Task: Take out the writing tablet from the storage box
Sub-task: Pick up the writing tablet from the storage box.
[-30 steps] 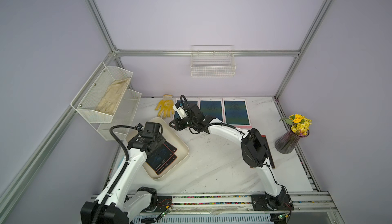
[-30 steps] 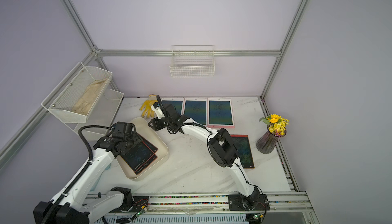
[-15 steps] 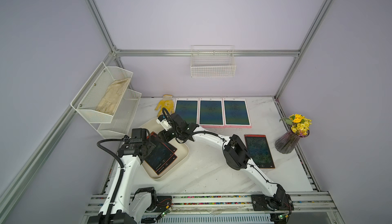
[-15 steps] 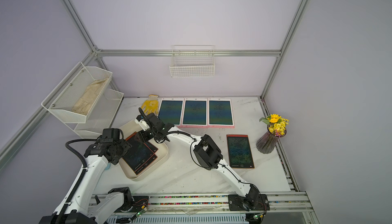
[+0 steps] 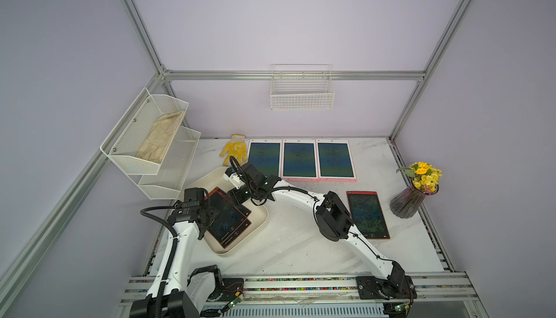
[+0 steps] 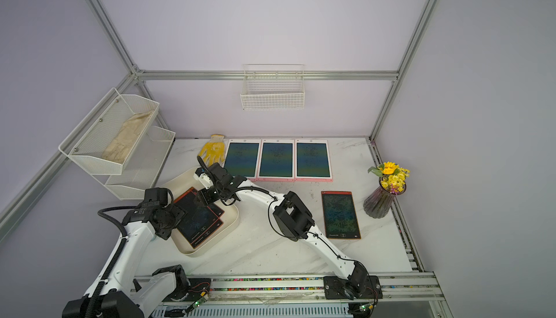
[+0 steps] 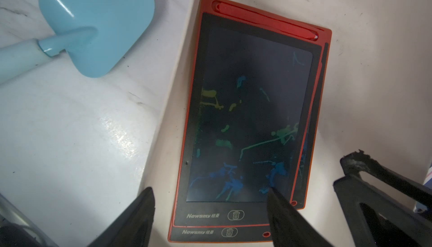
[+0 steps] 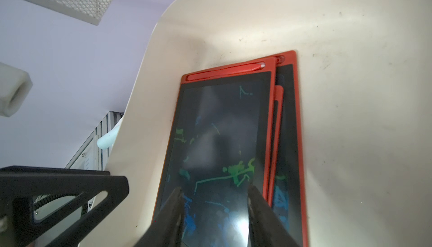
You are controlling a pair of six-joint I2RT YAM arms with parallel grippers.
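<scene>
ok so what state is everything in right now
storage box, upright on table, holding stacked red tablets
left gripper, open above the stack
right gripper, open above the stack
loose red tablet, flat on table, screen up
pink tablets, flat in a row, screens up
vase, upright, holding flowers

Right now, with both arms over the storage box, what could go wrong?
The top tablet lies skewed on the tablets beneath, so lifting it may drag one along. The left pincer and right pincer, both open, crowd the same tablet inside the storage box and could knock each other.
</scene>
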